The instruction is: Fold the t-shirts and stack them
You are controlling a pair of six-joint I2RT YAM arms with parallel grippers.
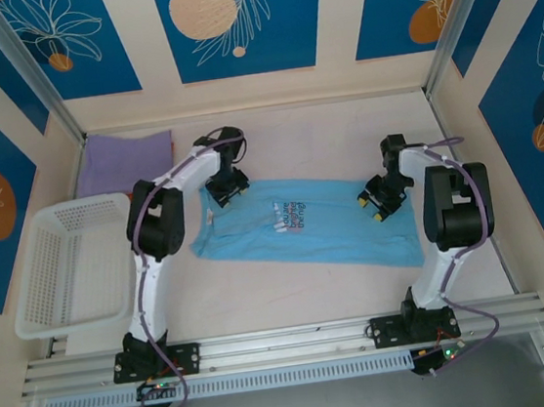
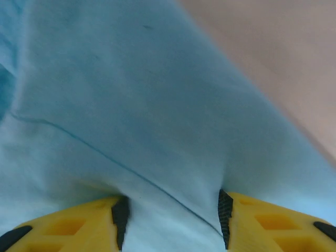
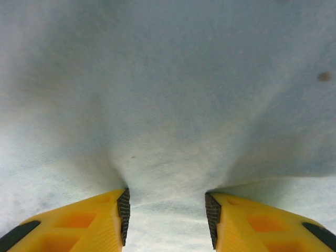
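The sky-blue t-shirt point(image 1: 304, 224) lies spread across the middle of the table, its dark lettering point(image 1: 291, 215) facing up. My left gripper point(image 1: 223, 191) presses down on the shirt's far left corner. In the left wrist view, the left gripper point(image 2: 170, 220) is open, with blue cloth point(image 2: 131, 105) and a seam running between the yellow fingers point(image 2: 79, 226). My right gripper point(image 1: 378, 203) sits on the shirt's right part. Seen from the right wrist, that gripper point(image 3: 167, 220) is open too, and cloth point(image 3: 168, 105) puckers between its fingers point(image 3: 252, 226). The lavender t-shirt point(image 1: 125, 161) lies folded at the back left.
A white mesh basket point(image 1: 68, 266) stands at the left, close to the left arm. Bare table point(image 1: 323, 134) runs behind the blue shirt. Walls enclose the table on three sides, and a metal rail point(image 1: 288, 339) runs along the near edge.
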